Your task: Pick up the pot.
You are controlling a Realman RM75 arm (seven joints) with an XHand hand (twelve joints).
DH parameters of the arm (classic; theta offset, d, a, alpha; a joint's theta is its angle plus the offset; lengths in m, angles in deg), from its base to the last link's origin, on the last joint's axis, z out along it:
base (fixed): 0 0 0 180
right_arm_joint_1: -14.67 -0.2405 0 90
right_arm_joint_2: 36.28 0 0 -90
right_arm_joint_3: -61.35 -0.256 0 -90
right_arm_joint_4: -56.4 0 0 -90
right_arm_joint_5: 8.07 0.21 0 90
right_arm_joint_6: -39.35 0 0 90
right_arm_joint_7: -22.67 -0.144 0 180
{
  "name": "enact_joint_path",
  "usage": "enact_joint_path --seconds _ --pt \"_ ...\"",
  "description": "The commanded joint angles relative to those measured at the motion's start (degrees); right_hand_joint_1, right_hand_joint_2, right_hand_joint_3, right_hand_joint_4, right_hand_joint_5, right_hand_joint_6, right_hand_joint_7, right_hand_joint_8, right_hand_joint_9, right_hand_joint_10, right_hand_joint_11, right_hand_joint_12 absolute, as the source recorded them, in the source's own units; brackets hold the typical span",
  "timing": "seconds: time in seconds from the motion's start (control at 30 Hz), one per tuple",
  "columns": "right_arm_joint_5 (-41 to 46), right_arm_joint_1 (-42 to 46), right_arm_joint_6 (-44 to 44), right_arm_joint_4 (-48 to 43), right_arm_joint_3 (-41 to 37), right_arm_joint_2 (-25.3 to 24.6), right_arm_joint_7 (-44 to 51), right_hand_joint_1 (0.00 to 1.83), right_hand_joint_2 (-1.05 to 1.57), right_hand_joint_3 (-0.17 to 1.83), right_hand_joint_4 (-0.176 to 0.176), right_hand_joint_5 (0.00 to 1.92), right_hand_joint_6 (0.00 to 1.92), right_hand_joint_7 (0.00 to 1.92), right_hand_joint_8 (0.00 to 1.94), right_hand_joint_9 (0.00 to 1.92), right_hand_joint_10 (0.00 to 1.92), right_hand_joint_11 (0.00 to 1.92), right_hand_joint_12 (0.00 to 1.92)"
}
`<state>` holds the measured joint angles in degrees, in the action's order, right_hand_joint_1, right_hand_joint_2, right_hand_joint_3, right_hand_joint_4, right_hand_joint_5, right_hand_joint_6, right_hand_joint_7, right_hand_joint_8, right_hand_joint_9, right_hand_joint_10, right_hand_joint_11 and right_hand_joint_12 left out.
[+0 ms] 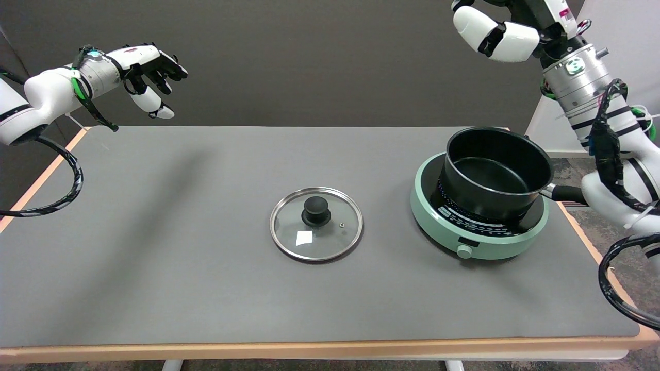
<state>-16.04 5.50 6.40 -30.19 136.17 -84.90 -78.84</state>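
The right hand (600, 198) is raised high, away from the black pot's (492, 172) handle (564, 193); it does not grip it. The round pot stands on a green cooker (477, 242).

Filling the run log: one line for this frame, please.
pot: open, empty, on green cooktop | handle: points right, right hand up high, not gripping it | lid: flat on table, mid
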Motion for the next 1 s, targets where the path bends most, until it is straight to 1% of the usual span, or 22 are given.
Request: enact_joint_path --seconds 0.03,0.1,0.13,1.0 --pt "-0.18 -0.21 0.05 -0.24 0.2 -1.34 -0.1 0.73 0.66 0.85 0.038 0.53 0.24 0.63 0.22 0.66 0.45 0.52 1.19" --pt "-0.31 -0.21 0.08 -0.37 0.26 -1.35 -0.1 0.73 0.65 0.86 0.038 0.53 0.24 0.64 0.21 0.65 0.46 0.52 1.2" --pt "-0.31 -0.21 0.13 -0.42 0.36 -1.35 -0.1 0.74 0.63 0.89 0.038 0.53 0.23 0.64 0.2 0.65 0.47 0.52 1.2" --pt "-0.39 0.03 0.13 -0.42 0.76 -1.35 -0.1 0.74 0.63 0.89 0.038 0.54 0.24 0.64 0.2 0.65 0.48 0.52 1.2"
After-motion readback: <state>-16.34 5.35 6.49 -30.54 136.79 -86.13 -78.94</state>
